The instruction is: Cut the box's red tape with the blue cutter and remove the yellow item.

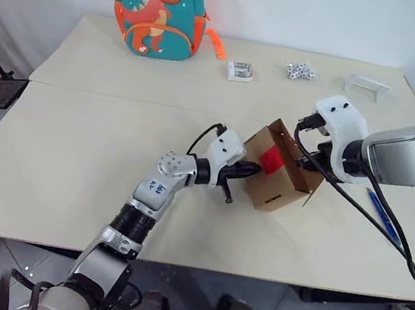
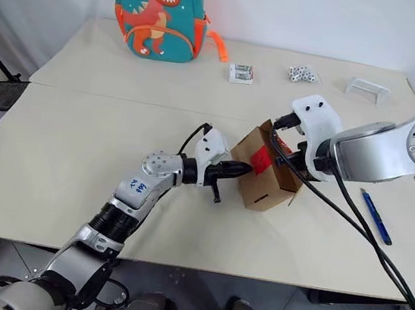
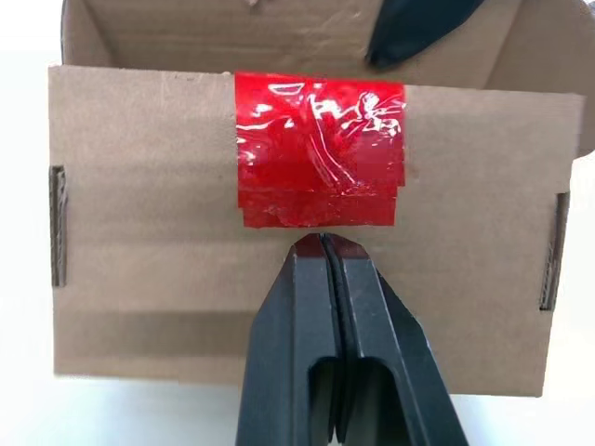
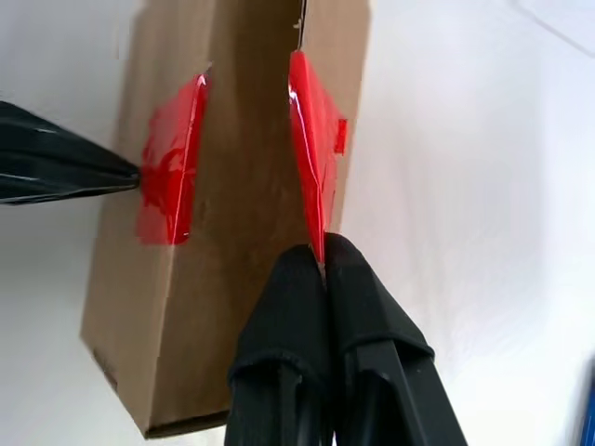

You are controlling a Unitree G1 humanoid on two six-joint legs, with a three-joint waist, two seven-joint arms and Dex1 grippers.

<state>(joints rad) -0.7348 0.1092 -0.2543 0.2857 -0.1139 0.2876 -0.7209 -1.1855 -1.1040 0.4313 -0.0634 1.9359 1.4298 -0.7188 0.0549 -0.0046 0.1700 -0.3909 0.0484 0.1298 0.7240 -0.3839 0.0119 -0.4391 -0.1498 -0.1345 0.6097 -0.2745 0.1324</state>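
Cream-coloured counter carries all task items. Box is tipped off level between both grippers, just right of centre, its top flap standing open. Judged from this, the cutting step is complete: red tape is parted, one piece on the box face, the other on the raised flap edge.

Left gripper is closed, empty, with its tips pressed on the box face directly under the tape. Right gripper is closed on the lifted flap's taped edge, holding it up.

Cutter lies on the counter at 3 o'clock from the box, well apart, untouched by either gripper.

Remaining step: remove the yellow item. Box interior cannot be made out, so its position cannot be confirmed.
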